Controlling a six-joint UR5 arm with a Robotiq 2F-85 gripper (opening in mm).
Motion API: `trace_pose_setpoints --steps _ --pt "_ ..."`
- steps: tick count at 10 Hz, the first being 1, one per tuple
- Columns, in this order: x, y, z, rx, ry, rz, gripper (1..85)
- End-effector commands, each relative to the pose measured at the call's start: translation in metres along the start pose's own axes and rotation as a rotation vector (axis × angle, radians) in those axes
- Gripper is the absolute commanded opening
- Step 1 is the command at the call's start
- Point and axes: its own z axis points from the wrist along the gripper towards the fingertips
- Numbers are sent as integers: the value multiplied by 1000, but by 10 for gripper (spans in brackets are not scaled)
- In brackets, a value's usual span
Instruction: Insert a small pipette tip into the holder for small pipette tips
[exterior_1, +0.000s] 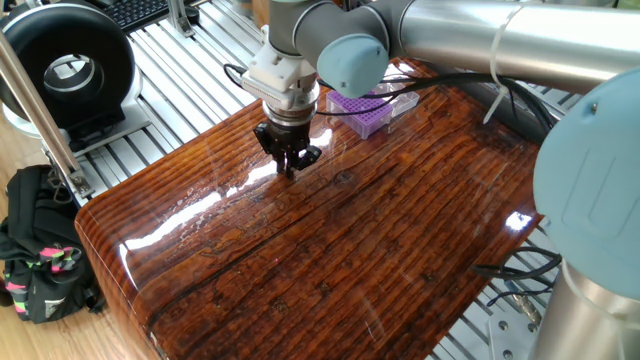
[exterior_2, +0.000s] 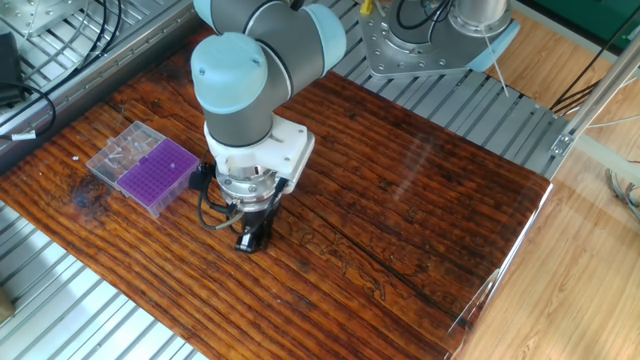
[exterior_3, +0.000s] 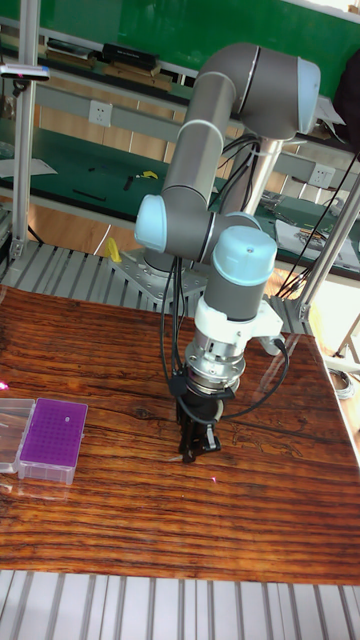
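On the glossy dark wooden counter the black two-finger pincer points down near the surface, fingers close together; any held tip is indiscernible. Farther, the small purple pipette-tip rack sits; the other fixed view shows its open clear plastic lid.

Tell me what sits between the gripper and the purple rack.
Nothing: only bare wood of the table lies between the gripper and the purple rack. The tall fixed view shows that stretch best; the other fixed view agrees.
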Motion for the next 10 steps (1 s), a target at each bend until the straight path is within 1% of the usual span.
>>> trace_pose_setpoints --steps 1,6,7,10 --pt "1 -2 -1 8 -1 13 233" --pt "4 -4 1 13 6 16 223" --pt "3 -3 1 11 2 16 213" --pt "2 -3 1 10 0 17 123"
